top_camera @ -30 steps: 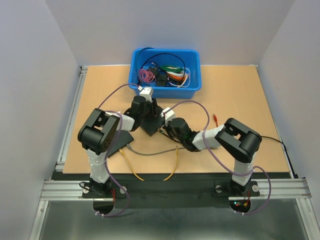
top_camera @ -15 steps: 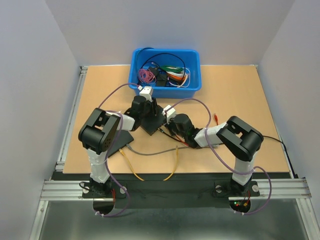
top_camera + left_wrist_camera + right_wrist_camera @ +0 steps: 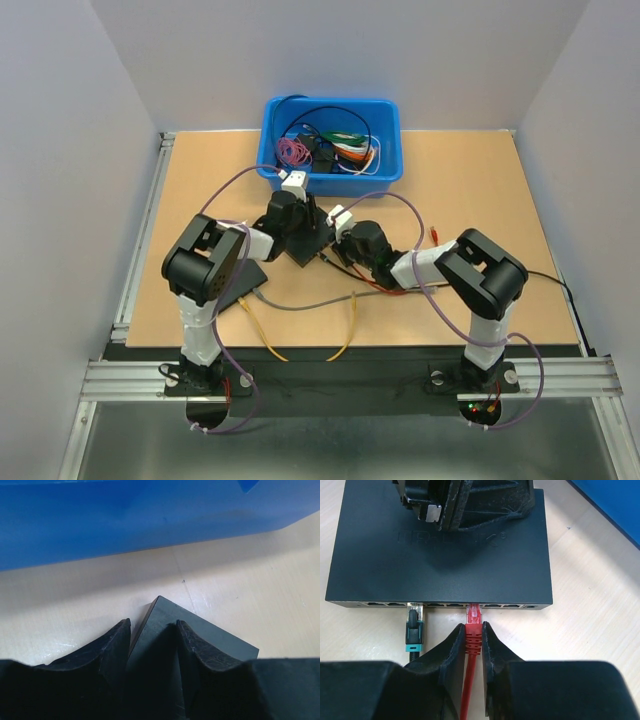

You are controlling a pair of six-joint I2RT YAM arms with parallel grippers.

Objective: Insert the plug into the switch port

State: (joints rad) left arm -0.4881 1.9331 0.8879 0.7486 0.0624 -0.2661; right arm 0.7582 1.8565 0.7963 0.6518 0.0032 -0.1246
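Shows the right gripper (image 3: 473, 630) clamped on the boot of the red plug (image 3: 473, 616), with the plug tip at the mouth of a port on the front face of the switch (image 3: 445, 565), a few ports right of the green plug (image 3: 413, 630) already seated in that face. Records, over the last second, an advance of the right arm toward the switch, bringing the red plug up to the port row. Shows the left gripper (image 3: 152, 625) clamped on the switch near its rear corner, jaws part-open around it, apparently to steady the switch. Puts the blue bin (image 3: 125, 520) just behind the switch. Suggests insertion under way. Cannot confirm a full latch, so probably calls for a straight final push.
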